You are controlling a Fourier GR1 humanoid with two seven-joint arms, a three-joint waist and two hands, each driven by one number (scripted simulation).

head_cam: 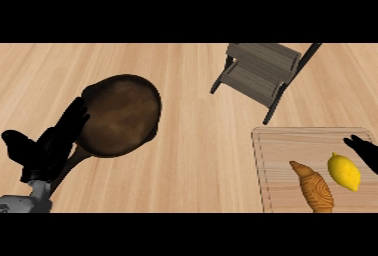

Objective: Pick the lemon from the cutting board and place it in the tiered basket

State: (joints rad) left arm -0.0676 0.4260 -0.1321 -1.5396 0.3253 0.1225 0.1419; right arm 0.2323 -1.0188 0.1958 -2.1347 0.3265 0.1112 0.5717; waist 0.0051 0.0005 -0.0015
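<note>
Right hand (363, 150), uncurled and empty, hovers just beside the lemon (344, 171). A wide grasp may nudge the croissant (312, 186), near the lemon.

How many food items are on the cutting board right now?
2. The lemon lies toward the right of the cutting board; the croissant lies just left of it, apart. The board runs past the view's edges, so more may be hidden.
</note>
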